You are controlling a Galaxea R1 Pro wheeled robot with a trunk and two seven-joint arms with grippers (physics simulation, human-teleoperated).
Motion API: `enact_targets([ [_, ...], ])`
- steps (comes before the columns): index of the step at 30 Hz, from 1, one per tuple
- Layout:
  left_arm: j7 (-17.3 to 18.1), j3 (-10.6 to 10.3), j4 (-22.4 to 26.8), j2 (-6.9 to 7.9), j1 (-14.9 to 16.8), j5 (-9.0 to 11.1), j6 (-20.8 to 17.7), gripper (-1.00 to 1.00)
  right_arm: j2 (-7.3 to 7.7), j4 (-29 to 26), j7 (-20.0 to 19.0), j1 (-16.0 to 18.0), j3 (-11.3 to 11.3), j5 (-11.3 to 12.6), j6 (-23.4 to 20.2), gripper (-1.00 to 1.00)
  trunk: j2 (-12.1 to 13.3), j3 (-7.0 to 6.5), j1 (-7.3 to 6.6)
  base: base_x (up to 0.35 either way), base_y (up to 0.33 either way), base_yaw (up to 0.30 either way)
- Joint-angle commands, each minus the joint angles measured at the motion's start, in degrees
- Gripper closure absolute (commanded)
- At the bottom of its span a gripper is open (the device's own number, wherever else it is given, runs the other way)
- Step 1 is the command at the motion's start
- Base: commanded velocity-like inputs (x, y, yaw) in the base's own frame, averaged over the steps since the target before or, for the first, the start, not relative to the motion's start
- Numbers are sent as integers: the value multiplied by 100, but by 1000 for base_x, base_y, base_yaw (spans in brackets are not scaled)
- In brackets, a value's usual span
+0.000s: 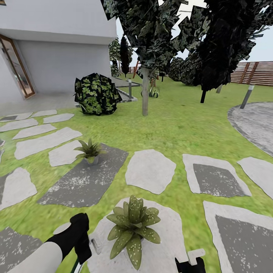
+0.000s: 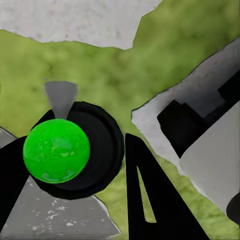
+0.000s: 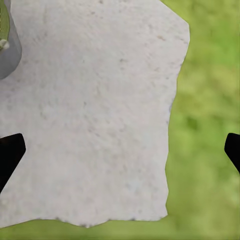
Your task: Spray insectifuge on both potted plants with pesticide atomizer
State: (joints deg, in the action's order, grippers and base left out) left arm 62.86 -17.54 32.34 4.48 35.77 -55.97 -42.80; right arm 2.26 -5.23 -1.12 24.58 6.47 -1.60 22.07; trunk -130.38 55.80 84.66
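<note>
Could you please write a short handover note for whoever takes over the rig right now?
Left gripper: fingers closed around the spray bottle, so pickup looks done.
Right gripper: open, holding nothing, over the pale stone.
Near plant stands on that pale stone, right in front, between the arms.
Far plant stands on the dark stone, ahead to the left.
No spray is visible on either plant, so treat both as left to cover.

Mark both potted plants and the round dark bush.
Near potted plant (image 1: 132,223), head view: centre of the leaf rosette.
Far potted plant (image 1: 90,149), head view: leaves just above the grey pot.
Round dark bush (image 1: 97,93), head view: middle of the foliage.
</note>
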Motion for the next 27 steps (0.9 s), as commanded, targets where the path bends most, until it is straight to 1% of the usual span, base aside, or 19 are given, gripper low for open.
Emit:
enact_targets([
  [1, -6, -22, -7, 7, 1, -19, 38, 100, 3, 4, -2, 3, 14, -16, 17, -100, -2, 5, -1, 0, 0, 0],
  [2, -45, -19, -17, 7, 1, -9, 102, 100, 3, 4, -2, 3, 14, -16, 17, -100, -2, 5, -1, 0, 0, 0],
  [3, -115, -16, -52, 6, -9, 67, 217, 100, 3, 4, -2, 3, 14, -16, 17, -100, -2, 5, -1, 0, 0, -23],
  [4, -264, -14, -163, 3, -48, 288, 420, 100, 3, 4, -2, 3, 13, -16, 17, -100, -2, 5, -1, 0, 0, -161],
  [5, -467, -13, -239, 9, -70, 481, 586, 100, 3, 4, -2, 3, 13, -16, 17, -100, -2, 5, -1, 0, 0, -229],
  [7, -849, -11, -324, 23, -95, 694, 740, 100, 3, 4, -2, 3, 12, -16, 17, -100, -2, 5, -1, 0, 0, -263],
  [8, -1052, 3, -372, 31, -102, 770, 781, 100, 3, 4, -2, 3, 12, -16, 17, -100, -2, 5, -1, 0, 0, -281],
  [9, -1365, 80, -474, 39, -109, 890, 826, 100, 3, 4, -2, 3, 12, -16, 17, -100, -2, 5, -1, 0, 0, -292],
  [10, -1485, 172, -517, 41, -112, 967, 847, 100, 3, 4, -2, 3, 12, -16, 17, -100, -2, 5, -1, 0, 0, -296],
  [12, -1571, 332, -518, 43, -114, 1032, 874, 100, 3, 6, -2, 3, 14, -16, 17, -100, -2, 5, -1, 0, 3, -281],
  [14, -1609, 428, -473, 61, -84, 1043, 885, 100, 3, 6, -2, 3, 18, -16, 17, -100, -2, 5, -1, 0, 98, -222],
  [17, -1629, 471, -459, 222, -50, 1062, 874, 100, 3, 5, -2, 3, 20, -16, 17, -100, -2, 5, -1, -2, 257, -103],
  [18, -1667, 579, -459, 278, -59, 1065, 883, 100, 3, 4, -2, 3, 21, -16, 17, -100, -2, 5, -1, -54, 293, -19],
  [19, -1725, 780, -467, 307, -78, 1063, 1036, 100, 3, 4, -2, 3, 21, -16, 17, -100, -2, 5, -1, -86, 298, -6],
  [21, -1748, 940, -485, 316, -85, 1062, 1309, 100, 3, 7, -2, 3, 21, -16, 17, -100, -2, 5, -1, -74, 300, -3],
  [23, -1754, 1022, -486, 306, -87, 1064, 1438, 100, 3, 11, -2, 3, 20, -16, 17, -100, -2, 5, -1, -28, 305, -1],
  [27, -1761, 1065, -467, 247, -88, 1062, 1475, 100, 2, 13, -2, 3, 21, -17, 17, -100, -2, 5, -1, 12, 308, 0],
])
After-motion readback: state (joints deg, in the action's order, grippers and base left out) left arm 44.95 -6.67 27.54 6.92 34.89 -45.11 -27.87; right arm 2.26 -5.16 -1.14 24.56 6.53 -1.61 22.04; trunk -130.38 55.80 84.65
